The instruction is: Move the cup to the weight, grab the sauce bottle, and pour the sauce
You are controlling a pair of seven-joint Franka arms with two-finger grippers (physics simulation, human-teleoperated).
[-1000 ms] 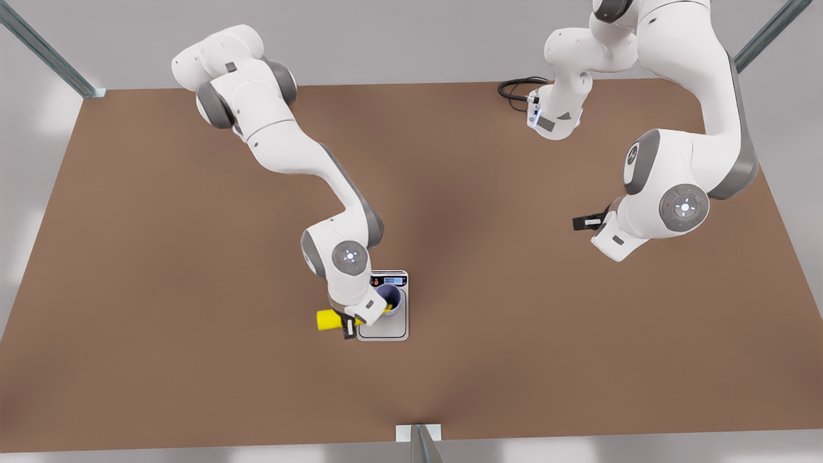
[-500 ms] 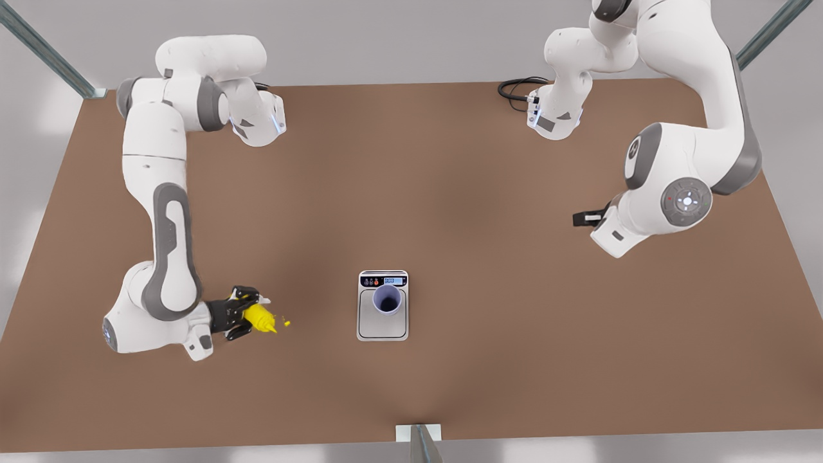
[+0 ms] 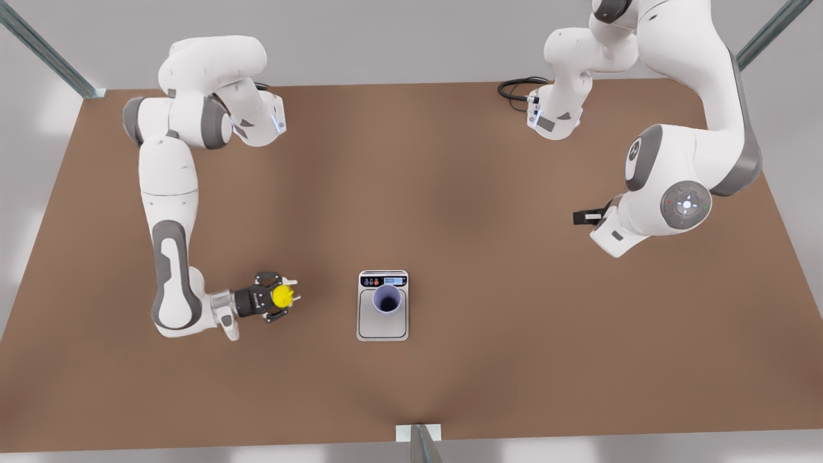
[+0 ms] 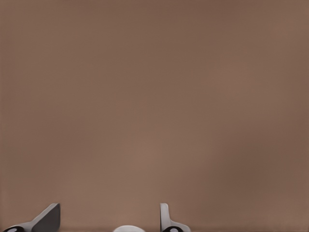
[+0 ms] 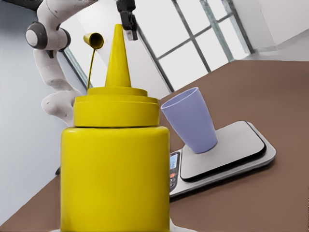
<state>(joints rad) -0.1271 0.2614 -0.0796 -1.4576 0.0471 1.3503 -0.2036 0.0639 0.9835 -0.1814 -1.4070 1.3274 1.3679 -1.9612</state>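
Observation:
The yellow sauce bottle (image 3: 281, 296) is held about upright by my right gripper (image 3: 278, 297), which is shut on it, left of the weight in the front view and apart from it. In the right wrist view the bottle (image 5: 115, 164) is close up, its nozzle pointing up and a small tethered cap (image 5: 94, 41) beside it. The lavender cup (image 3: 388, 299) (image 5: 190, 121) stands upright on the weight's steel plate (image 3: 383, 326) (image 5: 241, 145). My left gripper (image 3: 582, 218) (image 4: 106, 220) waits open over bare table at the front view's right.
A black cable coil (image 3: 514, 90) lies at the table's back edge near the far arm's base. Metal frame posts (image 3: 45, 48) stand at the back corners and a bracket (image 3: 418, 434) at the front edge. Brown tabletop (image 3: 514, 354) surrounds the weight.
The right gripper swung the bottle from tipped over the cup far to the front view's left, then turned it upright and moved slightly back toward the weight. The left arm barely moved.

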